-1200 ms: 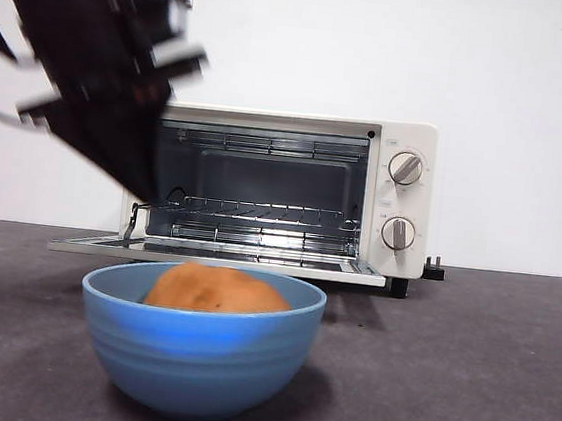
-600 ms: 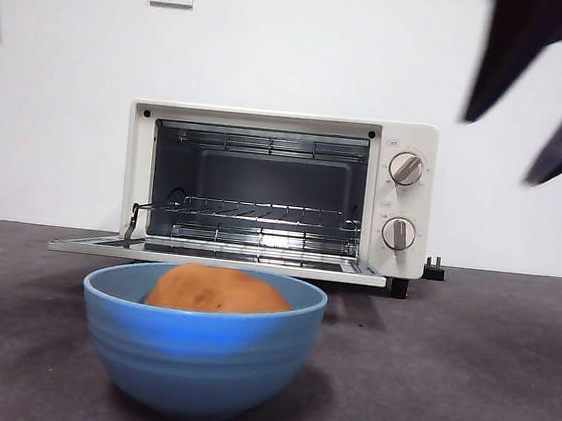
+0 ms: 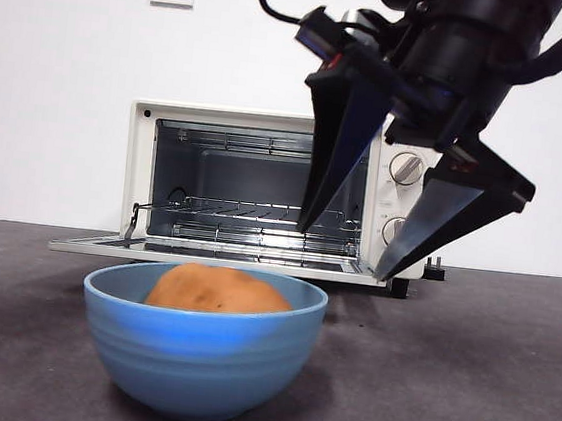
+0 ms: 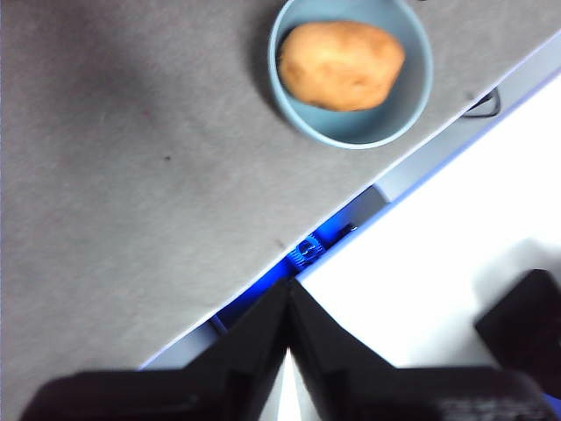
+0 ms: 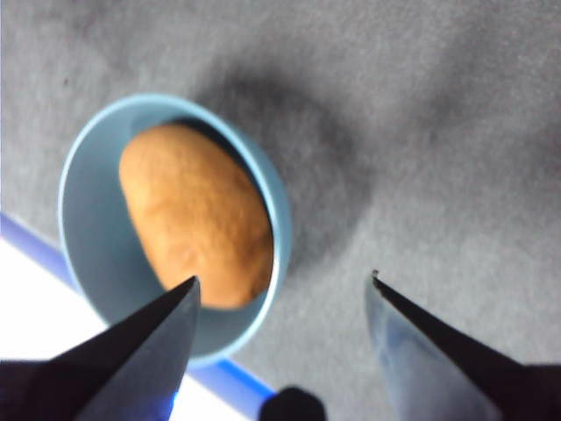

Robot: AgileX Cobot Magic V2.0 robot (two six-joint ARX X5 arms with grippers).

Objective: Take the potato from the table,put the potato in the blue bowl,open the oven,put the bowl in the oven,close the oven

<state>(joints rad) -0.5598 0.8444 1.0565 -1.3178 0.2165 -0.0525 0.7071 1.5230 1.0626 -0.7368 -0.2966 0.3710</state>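
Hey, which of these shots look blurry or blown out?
Left wrist view: soft, with a blown-out white area beyond the table edge. Right wrist view: right pincer and blue bowl slightly blurred, white glare at one corner. Front view: sharp, evenly lit.

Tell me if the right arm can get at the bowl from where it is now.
Probably yes. The right end effector hangs open just above the bowl, beside its rim, with nothing between them. The potato sits inside, clear of the rim.

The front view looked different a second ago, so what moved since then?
One arm left the upper left. The right gripper came down from the upper right, jaws open, above the blue bowl's right rim, holding nothing. The left gripper waits shut. The potato, bowl and open oven stayed put.
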